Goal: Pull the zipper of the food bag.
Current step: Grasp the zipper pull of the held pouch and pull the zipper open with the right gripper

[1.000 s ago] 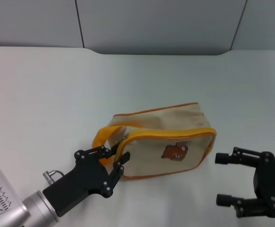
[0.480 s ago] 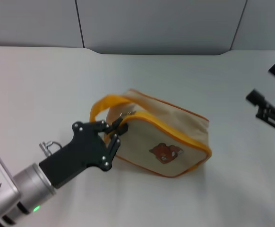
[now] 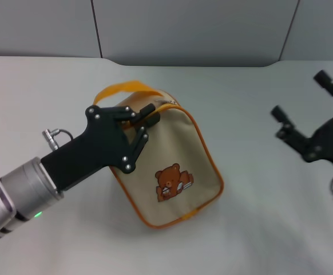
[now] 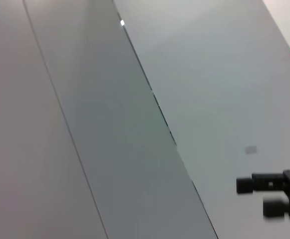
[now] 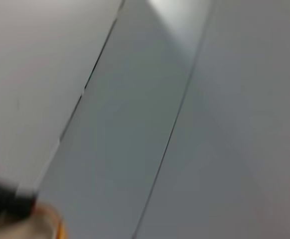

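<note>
The left arm is reaching in from the lower left of the head view, its silver cylindrical wrist section leading to a black angular left gripper [image 3: 148, 121]. That gripper is sitting against the upper corner of the food bag [image 3: 172, 172], its fingers drawn close together and pinching at the zipper [image 3: 167, 104] where the small greyish pull tab is showing at the bag's top edge. The bag is being held tilted, one corner raised and its lower end resting on the surface [image 3: 58, 86], near the middle of the view.

The right arm is hovering well apart from the bag at the right edge of the head view. The right gripper [image 3: 299, 107] is spread wide, its two black fingers pointing up and to the left with nothing between them.

The single food bag is a soft, boxy pouch of beige fabric, edged all around with orange-yellow piping. One orange-yellow strap handle [image 3: 121, 89] is arching over its upper end, behind the left gripper. One brown cartoon bear [image 3: 171, 182] is printed on the face turned toward the camera. The surface is smooth, matte and pale, and grey panels are standing behind it.

In the left wrist view the right gripper [image 4: 273, 195] is appearing far off as a dark shape against pale panels.
</note>
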Robot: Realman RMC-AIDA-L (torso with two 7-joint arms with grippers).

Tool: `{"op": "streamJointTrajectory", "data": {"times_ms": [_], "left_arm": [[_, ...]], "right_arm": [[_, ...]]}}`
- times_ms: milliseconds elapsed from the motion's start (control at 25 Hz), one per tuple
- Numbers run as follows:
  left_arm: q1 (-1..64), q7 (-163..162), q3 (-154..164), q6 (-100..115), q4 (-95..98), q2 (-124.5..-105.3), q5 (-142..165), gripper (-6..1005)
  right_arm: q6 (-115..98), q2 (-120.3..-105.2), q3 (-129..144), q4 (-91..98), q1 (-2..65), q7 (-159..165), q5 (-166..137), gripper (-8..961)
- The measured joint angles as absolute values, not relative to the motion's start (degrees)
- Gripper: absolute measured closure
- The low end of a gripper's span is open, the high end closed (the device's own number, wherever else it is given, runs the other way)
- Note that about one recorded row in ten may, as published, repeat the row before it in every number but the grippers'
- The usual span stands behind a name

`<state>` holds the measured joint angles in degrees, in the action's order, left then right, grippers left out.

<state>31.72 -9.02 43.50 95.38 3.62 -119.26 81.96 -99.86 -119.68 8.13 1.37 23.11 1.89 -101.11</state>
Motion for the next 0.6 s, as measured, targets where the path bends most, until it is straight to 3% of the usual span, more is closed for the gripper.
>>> {"op": "streamJointTrajectory", "data": {"times_ms": [160,600], "left_arm": [[32.75,-8.86,43.91,94.36,4.88,-119.27,81.97,934],[32.86,-7.51,44.04,93.93,4.73,-119.26,81.96,937]], "right_arm": [[-90.84,-119.76,6.08,-9.63,25.49,-20.47,-101.08,114],[-84.06,-119.88,2.91,-16.47,28.91,-29.21,-107.36,114]]}}
